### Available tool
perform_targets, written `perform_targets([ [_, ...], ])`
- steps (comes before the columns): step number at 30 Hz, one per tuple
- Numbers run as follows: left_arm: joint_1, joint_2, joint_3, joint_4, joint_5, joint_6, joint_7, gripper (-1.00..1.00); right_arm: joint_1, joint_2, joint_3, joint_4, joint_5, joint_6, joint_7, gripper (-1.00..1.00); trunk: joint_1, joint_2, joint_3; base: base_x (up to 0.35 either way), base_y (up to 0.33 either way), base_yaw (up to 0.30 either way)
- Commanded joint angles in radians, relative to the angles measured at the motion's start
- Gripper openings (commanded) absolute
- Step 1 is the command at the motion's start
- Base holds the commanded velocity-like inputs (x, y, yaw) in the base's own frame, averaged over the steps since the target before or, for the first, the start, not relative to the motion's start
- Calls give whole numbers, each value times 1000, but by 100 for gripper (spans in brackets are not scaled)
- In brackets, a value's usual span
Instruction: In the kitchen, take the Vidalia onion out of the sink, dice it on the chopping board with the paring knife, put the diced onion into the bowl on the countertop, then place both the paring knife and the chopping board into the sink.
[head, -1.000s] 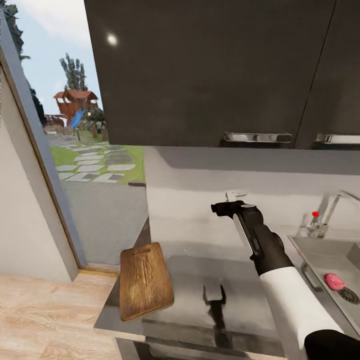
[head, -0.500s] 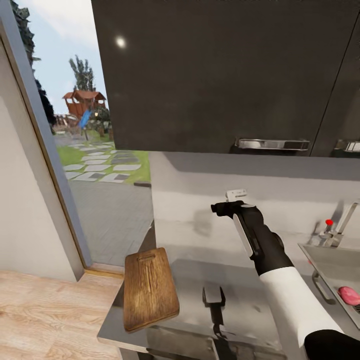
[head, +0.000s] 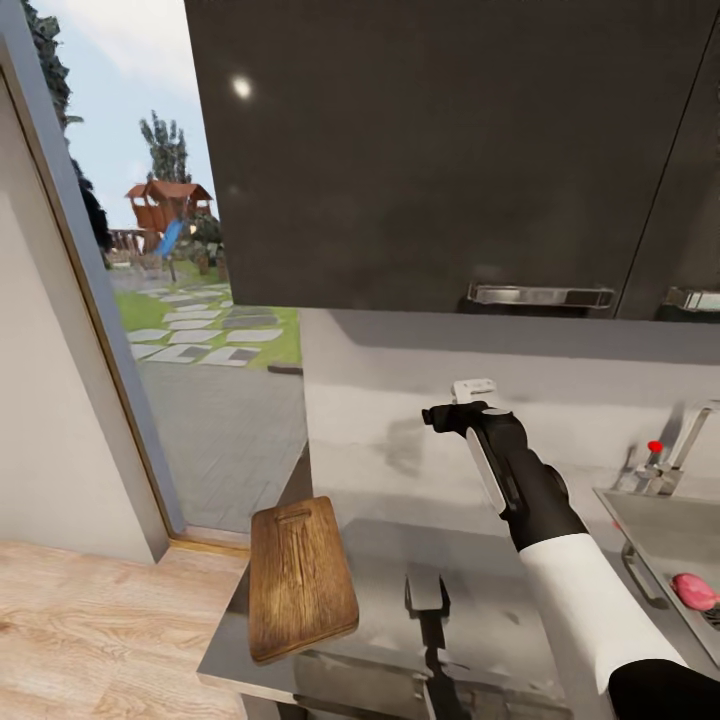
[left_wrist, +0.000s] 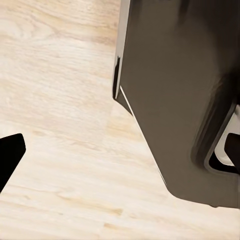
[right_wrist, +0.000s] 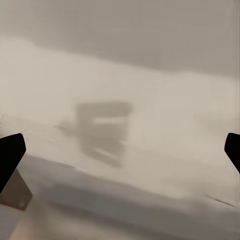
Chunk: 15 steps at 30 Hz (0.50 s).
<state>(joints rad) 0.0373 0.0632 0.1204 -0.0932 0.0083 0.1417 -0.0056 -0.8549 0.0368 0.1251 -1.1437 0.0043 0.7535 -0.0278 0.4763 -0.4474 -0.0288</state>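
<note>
— What's in the sink (head: 640, 510)?
— A pink onion (head: 693, 591), at the frame's lower right edge.
— And your claws?
— My right claw (head: 462, 402) hangs mid-frame, spread wide, empty. The chopping board (head: 300, 578) lies lower left on the worktop (head: 480, 600). My left claw (left_wrist: 120, 150) is open too.

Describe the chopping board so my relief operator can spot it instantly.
Find the big window beside the glossy black cabinets; below it the countertop ends. The chopping board lies flat at that end, near the front edge: the one brown, wood-grained slab there, with a slot-shaped handle hole toward the wall.
</note>
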Motion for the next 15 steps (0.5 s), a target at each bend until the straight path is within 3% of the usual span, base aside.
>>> perform_targets([
  [1, 1, 0, 7, -5, 1, 9, -1, 100, -1, 0, 1, -1, 0, 5, -3, 100, -3, 5, 1, 0, 0, 0],
  [7, 1, 0, 6, -5, 1, 8, -1, 100, -1, 1, 4, -1, -2, 5, -1, 100, -26, 47, 20, 0, 0, 0],
  [15, 1, 0, 6, -6, 1, 8, -1, 100, -1, 2, 5, -1, -3, 7, 0, 100, -26, 47, 20, 0, 0, 0],
])
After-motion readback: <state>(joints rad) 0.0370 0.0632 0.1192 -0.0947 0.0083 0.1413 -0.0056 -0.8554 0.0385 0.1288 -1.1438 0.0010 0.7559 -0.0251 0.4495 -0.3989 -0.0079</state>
